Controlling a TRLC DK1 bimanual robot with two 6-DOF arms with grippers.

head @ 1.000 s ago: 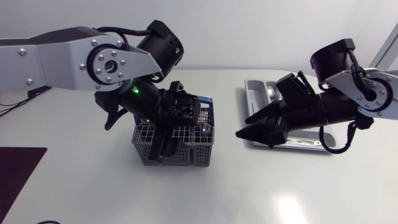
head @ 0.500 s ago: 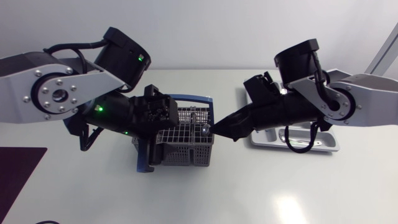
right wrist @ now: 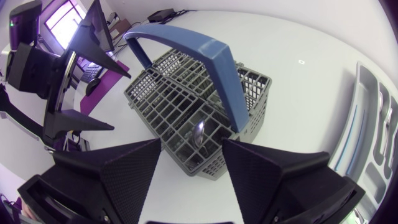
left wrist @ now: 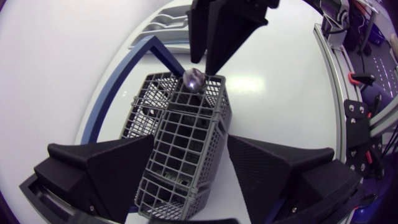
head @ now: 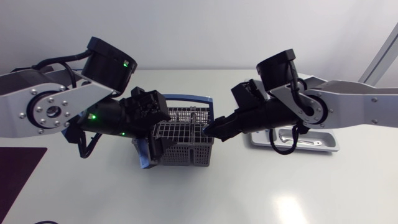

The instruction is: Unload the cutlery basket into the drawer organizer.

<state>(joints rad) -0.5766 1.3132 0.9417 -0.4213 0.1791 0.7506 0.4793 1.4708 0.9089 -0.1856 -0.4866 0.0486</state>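
Observation:
The grey wire cutlery basket point(head: 183, 140) with a blue handle point(head: 189, 99) stands mid-table. My left gripper point(head: 155, 140) straddles its left end; in the left wrist view both fingers point(left wrist: 118, 168) press the basket point(left wrist: 180, 143) from two sides. A spoon point(left wrist: 193, 79) stands in the end compartment. My right gripper point(head: 210, 130) hangs just over that end, open, with the spoon point(right wrist: 199, 134) ahead between its fingers and untouched. The grey drawer organizer point(head: 333, 146) lies at the right, partly hidden by my right arm.
The organizer point(right wrist: 367, 118) holds some cutlery in its compartments. A dark purple mat point(head: 15, 171) lies at the table's left edge. Bare white tabletop stretches in front of the basket.
My right arm has swung left from over the organizer to the basket's right end, its fingers narrowing. The left arm has shifted left and turned, and the basket stayed where it was.

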